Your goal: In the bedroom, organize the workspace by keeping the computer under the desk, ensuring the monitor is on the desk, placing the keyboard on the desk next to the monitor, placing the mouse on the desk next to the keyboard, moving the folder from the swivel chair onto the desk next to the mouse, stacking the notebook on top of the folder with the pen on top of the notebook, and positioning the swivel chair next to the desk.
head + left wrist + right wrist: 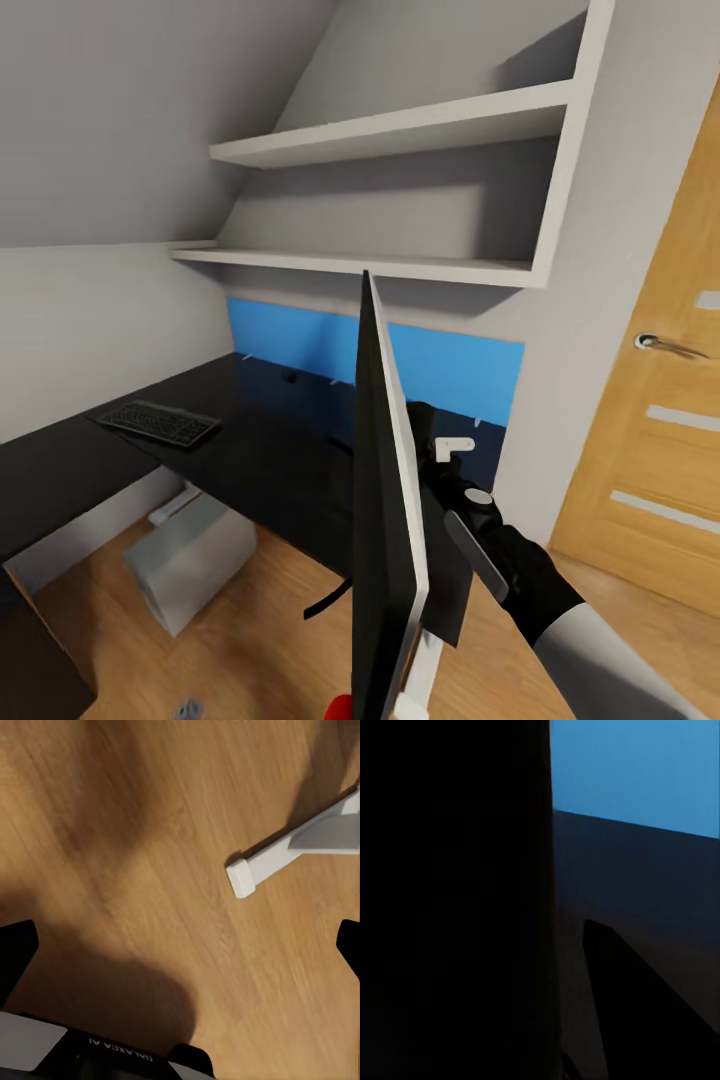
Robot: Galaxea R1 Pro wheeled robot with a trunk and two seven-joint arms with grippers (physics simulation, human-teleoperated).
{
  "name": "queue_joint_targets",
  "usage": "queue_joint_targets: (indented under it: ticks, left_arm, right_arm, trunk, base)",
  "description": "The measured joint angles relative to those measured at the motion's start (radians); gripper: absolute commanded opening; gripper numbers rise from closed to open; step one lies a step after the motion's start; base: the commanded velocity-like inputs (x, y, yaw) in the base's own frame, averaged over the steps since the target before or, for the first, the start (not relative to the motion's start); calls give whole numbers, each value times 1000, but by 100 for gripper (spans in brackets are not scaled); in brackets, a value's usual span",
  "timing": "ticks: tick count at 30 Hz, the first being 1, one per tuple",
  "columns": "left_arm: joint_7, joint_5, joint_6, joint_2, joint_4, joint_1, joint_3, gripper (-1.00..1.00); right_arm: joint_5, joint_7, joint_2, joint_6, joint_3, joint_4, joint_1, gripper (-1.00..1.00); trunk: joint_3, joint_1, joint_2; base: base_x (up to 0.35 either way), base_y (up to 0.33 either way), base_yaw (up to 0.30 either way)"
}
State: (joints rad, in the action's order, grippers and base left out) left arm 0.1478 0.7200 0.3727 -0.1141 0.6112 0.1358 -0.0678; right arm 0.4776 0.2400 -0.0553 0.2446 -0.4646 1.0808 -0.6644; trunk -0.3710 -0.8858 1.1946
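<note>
Room: grey sloped ceiling, two white wall shelves (400, 130) with nothing visible on them, a long blue panel (450, 365) along the far wall, a wooden door (660, 420) at the right, wood floor (260, 620).
Desk: glossy black top (250, 430) running from the left round to the far wall under the blue panel.
Keyboard: black keyboard (158, 422) lying flat on the desk's left part, well apart from the monitor.
Computer: light grey tower (190, 560) on the floor under the desk's near edge, left of centre.
Monitor: thin black screen (385, 520) seen edge-on, upright in the near middle, white rear edge to the right, a red dot at its bottom; held up off the desk, nearer than the desk top.
Right claw: its arm (520, 570) reaches to the monitor's back from the right; the fingers are hidden behind the screen, so how far they are closed cannot be told. Its wrist view is mostly dark, with blue panel beyond.
Left claw (180, 945): fingers spread wide, holding nothing, above bare floor near a white leg (300, 847).
</note>
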Motion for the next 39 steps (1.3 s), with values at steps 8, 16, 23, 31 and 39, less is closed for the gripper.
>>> queue_joint_targets:
  ticks: [8, 16, 23, 31, 39]
  left_arm:
    - [0, 1, 1, 0, 0, 0, 0, 100]
    - [0, 1, 1, 1, 1, 0, 0, 100]
    - [0, 1, 1, 1, 1, 0, 0, 100]
    - [-1, 0, 0, 2, 0, 0, 0, 100]
    - [-1, -2, -1, 2, 0, 0, 0, 100]
  right_arm:
    - [0, -1, 0, 0, 0, 0, 0, -100]
    - [-1, 0, 0, -1, 0, 0, 0, -100]
    - [0, 0, 0, -1, 0, 0, 0, -100]
    - [0, -1, 0, 0, 1, 0, 0, -100]
    - [0, 0, 0, 0, 0, 3, 0, -100]
  trunk:
    - [0, 0, 0]
    - [0, 0, 0]
    - [0, 0, 0]
    - [0, 0, 0]
    - [0, 0, 0]
  base:
    - [-21, -34, 278]
    - [-2, -3, 276]
    - [0, 0, 276]
    - [0, 0, 276]
    - [0, -117, 276]
